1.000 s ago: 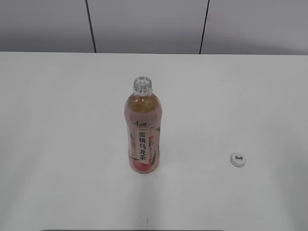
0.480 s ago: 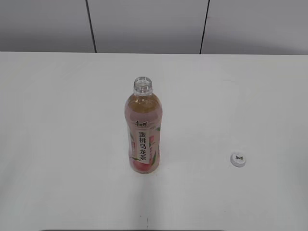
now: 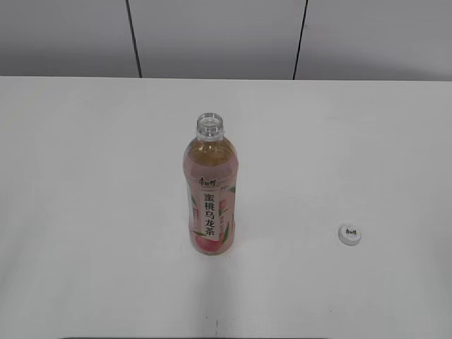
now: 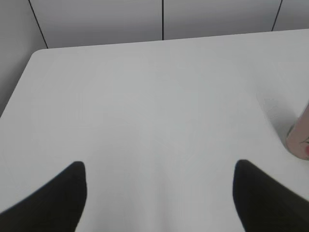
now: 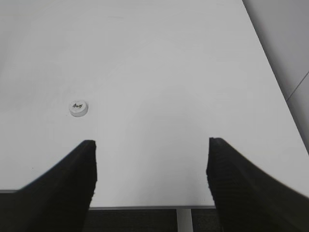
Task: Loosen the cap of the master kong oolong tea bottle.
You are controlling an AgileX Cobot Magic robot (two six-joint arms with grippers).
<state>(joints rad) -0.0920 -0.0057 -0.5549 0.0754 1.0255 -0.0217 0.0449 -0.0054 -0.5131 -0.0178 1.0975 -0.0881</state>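
Note:
The master kong oolong tea bottle (image 3: 211,191) stands upright in the middle of the white table (image 3: 85,176), its neck open with no cap on it. A sliver of it shows at the right edge of the left wrist view (image 4: 300,137). The white cap (image 3: 349,234) lies on the table to the bottle's right, printed mark up; it also shows in the right wrist view (image 5: 78,108). My left gripper (image 4: 159,176) is open and empty over bare table left of the bottle. My right gripper (image 5: 151,159) is open and empty near the table's front edge, right of the cap. Neither gripper shows in the exterior view.
A grey panelled wall (image 3: 219,35) runs behind the table. The table's front edge (image 5: 145,207) and a table leg show under my right gripper, and its right edge (image 5: 270,72) runs beside it. The table's far left corner (image 4: 38,53) shows in the left wrist view.

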